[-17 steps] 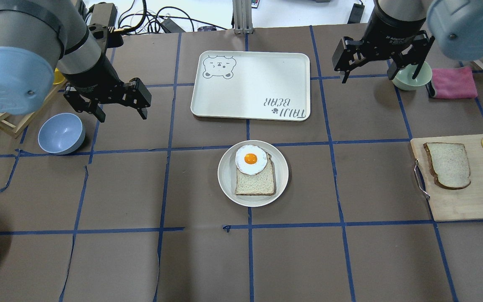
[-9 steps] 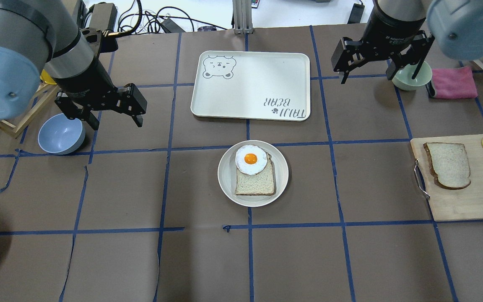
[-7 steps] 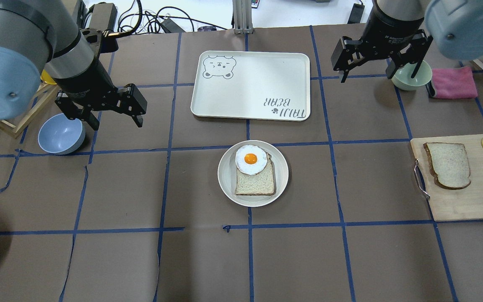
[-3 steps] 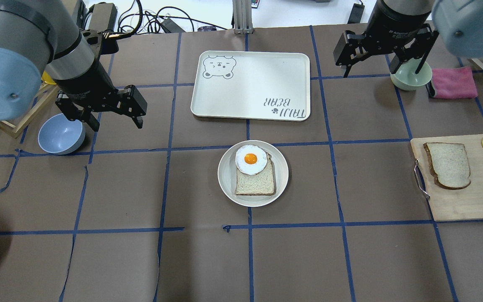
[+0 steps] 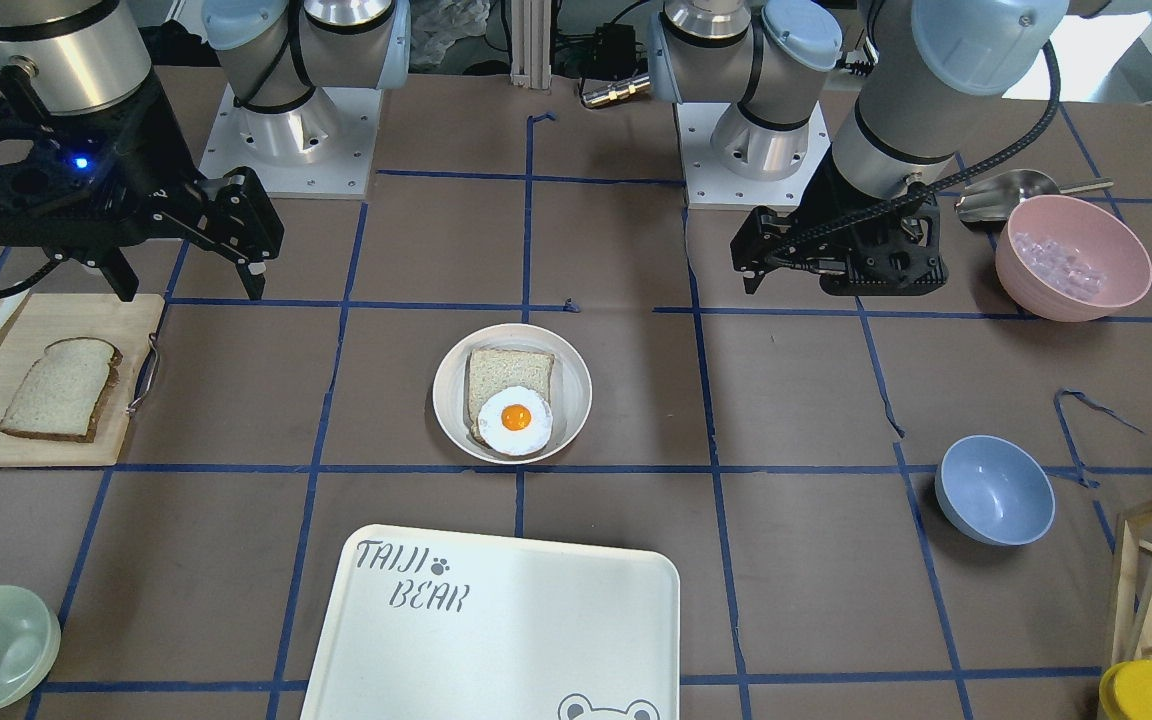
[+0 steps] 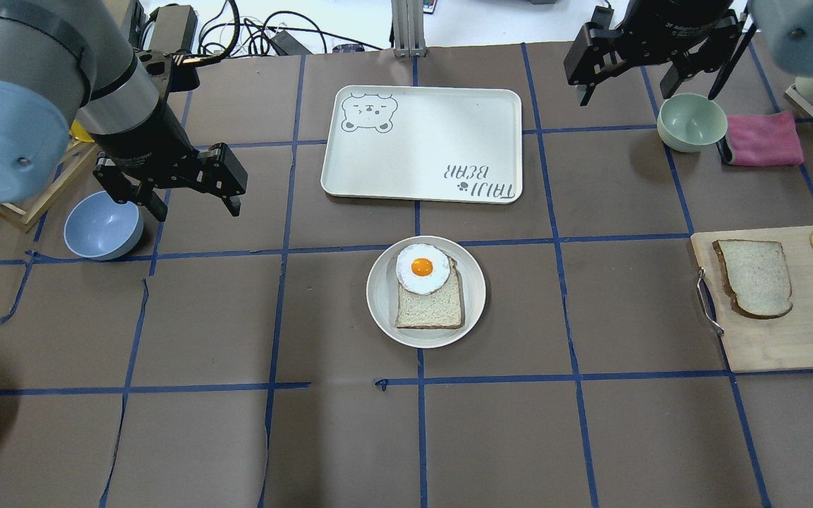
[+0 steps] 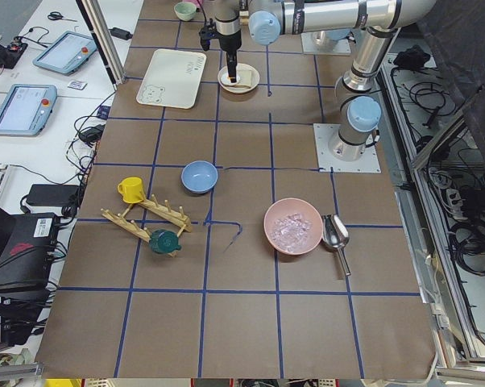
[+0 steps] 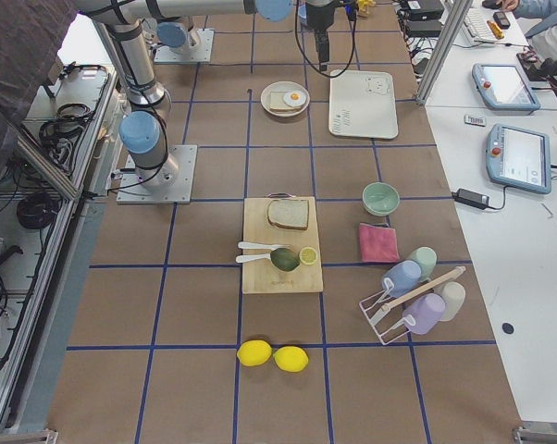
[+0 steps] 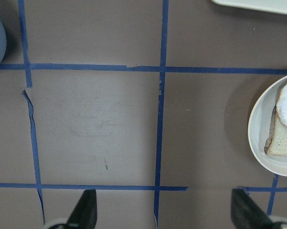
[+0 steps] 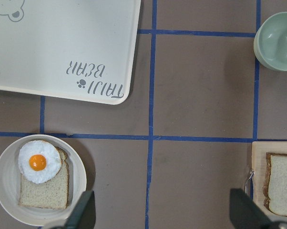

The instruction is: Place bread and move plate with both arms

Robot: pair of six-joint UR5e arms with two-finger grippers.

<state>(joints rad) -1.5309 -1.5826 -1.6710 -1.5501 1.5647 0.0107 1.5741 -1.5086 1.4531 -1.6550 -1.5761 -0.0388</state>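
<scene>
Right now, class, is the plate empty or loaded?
Loaded: the plate holds a square bread slice with a fried egg on top.

The table [image 6: 202,317] is brown, gridded with blue tape [image 6: 562,237]. The cream-white plate [image 6: 378,310] carries a pale slice [image 6: 429,310] and a white, orange-yolked egg [image 6: 423,269]. The bread [image 6: 756,277] is pale, speckled and dark-crusted, on a light wooden board [image 6: 773,346]. The tray [image 6: 435,134] is cream, printed in grey.
</scene>
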